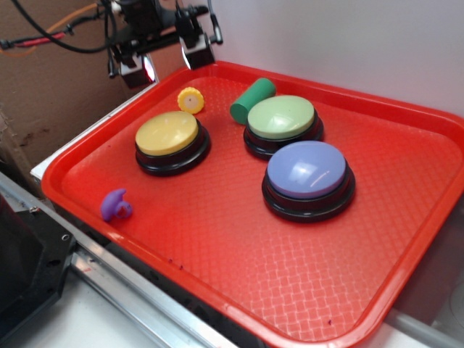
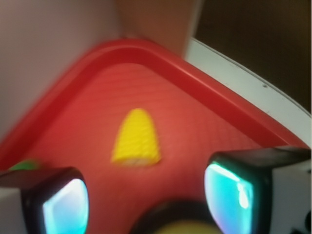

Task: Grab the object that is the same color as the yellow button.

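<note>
yellow toy piece [image 2: 135, 139] between gripper [image 2: 146, 195] pads, apart

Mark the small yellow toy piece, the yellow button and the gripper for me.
small yellow toy piece [image 1: 191, 100], exterior view, on its pale centre face.
yellow button [image 1: 167, 133], exterior view, on the middle of its dome.
gripper [image 1: 168, 61], exterior view, midway between the two fingertips, above the tray's far corner.

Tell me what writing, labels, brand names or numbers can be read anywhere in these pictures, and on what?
None: no text, number or sign is legible in either view.
The yellow button, green button and lavender button have plain tops.
The small yellow toy piece and red tray carry no visible print.
The wrist view is blurred.
</note>
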